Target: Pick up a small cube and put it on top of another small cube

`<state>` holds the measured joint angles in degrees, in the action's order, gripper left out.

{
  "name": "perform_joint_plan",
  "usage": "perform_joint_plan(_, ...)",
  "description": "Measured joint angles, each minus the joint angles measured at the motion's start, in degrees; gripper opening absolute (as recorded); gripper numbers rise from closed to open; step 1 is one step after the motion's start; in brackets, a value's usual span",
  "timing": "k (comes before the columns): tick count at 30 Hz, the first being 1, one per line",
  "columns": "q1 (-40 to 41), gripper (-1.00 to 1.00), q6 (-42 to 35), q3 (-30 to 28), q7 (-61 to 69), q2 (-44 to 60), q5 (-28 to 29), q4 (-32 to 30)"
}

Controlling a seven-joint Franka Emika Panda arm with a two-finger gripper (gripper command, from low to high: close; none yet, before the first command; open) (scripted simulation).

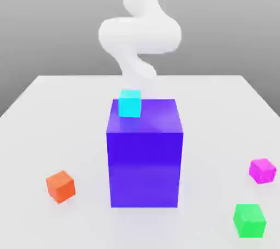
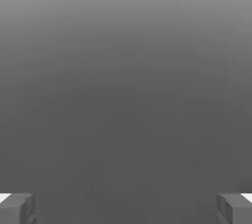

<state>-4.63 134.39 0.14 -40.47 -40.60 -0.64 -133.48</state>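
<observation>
Jaws of gripper [image 2: 126, 209] are spread wide, and pink cube [image 1: 262, 171] lies near the right edge of the tabletop [image 1: 213, 133] in the exterior view.

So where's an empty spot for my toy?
There's bare table between the orange-red cube and the big blue-violet block, and between the block and the magenta cube. It's crowded by the magenta and green cubes.

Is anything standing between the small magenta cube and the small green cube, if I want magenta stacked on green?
Nothing visible does. Only bare white tabletop lies between the small magenta cube and small green cube; the large blue-violet block stands outside that gap.
</observation>
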Motion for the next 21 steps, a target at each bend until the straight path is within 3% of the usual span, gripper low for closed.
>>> perform_joint_plan(14,-21.22,0.00,14.68,6.63,30.08,29.37,-3.39,-9.56)
perform_joint_plan(21,-30.72,0.00,22.02,11.63,40.16,44.05,1.58,-14.31)
